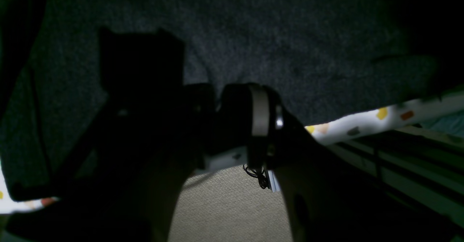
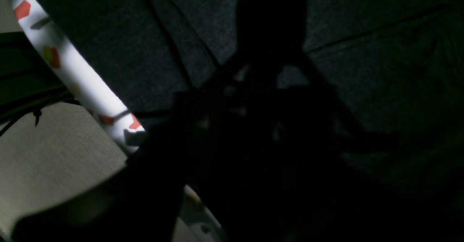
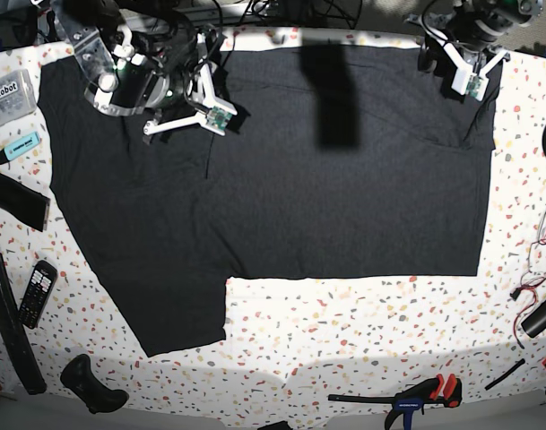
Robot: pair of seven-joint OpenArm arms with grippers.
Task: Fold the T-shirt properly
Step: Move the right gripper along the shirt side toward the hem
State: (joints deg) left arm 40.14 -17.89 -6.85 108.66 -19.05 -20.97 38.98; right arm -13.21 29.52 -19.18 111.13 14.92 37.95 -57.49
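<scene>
The T-shirt is lying plain side up across the speckled table, its long axis running side to side in the base view, one sleeve trailing toward the near edge. The right gripper is hovering over the far shoulder part nearer that sleeve; the left gripper is perching at the opposite far corner. Whether either claw is pinching cloth cannot be told through the shadow.

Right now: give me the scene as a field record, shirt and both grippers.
shirt: dark grey, spread flat, plain side up, one sleeve sticking out at the near left of the base view
fold state: partly folded, not finished
left gripper: at the far right corner of the shirt, jaw state unclear
right gripper: over the far left part of the shirt, jaw state unclear
table: white speckled
</scene>
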